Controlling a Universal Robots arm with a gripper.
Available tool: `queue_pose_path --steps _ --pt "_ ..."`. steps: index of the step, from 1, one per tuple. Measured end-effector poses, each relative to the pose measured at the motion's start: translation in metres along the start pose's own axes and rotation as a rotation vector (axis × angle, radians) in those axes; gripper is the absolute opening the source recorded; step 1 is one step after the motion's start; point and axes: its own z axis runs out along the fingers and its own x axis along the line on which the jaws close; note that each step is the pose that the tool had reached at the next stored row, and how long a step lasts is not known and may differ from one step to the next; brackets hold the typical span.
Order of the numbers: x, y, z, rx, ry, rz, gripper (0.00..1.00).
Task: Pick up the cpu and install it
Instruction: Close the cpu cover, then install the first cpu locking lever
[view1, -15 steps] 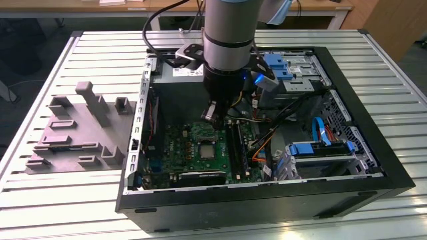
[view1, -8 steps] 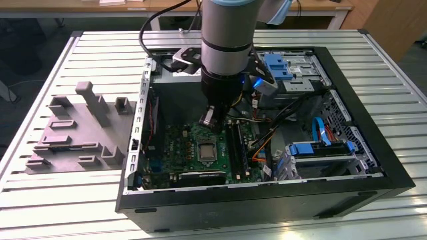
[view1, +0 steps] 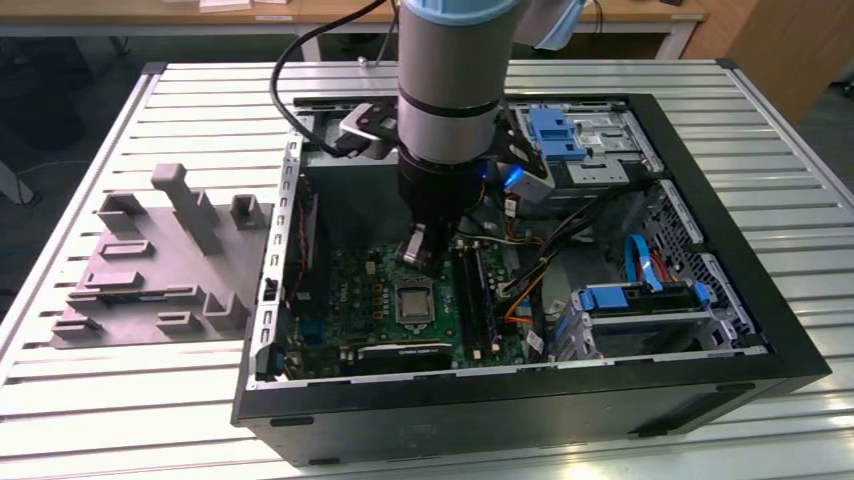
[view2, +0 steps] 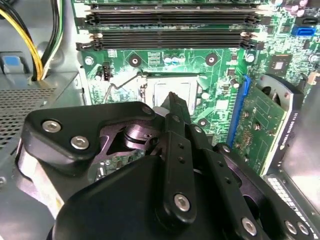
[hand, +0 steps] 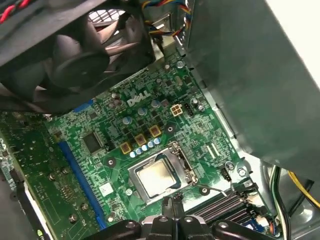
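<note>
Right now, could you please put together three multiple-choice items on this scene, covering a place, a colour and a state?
1. Where does the small silvery square cpu lie?
A. In the socket on the green motherboard
B. On the moulded plastic tray
C. On the slatted metal table

2. What colour is the moulded plastic tray?
A. Blue
B. Grey
C. Yellow

3. How is the black computer case?
A. Closed on every side
B. Open on top, its inside exposed
C. Wrapped in foil

Answers:
1 A: the cpu sits framed on the motherboard, just ahead of the gripper.
2 B: the tray is plain grey.
3 B: the case shows its boards and cables.
</note>
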Motion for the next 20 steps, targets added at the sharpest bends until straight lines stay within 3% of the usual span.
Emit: queue_pose_path --steps 1,3,4,8,20 --pt "0.0012 -0.0005 0.0 -0.0052 -0.0092 0.0 0.11" --pt "0.0029 -0.0014 0.0002 -0.0209 -0.0363 -0.001 0.11" --pt "0.0043 -0.002 0.0004 -0.024 -0.0416 -0.002 0.11" --pt "0.0113 -0.0043 0.001 -0.0252 -0.0445 -0.002 0.11" --pt "0.012 -0.0038 0.001 -0.0252 -0.0444 -0.002 0.11"
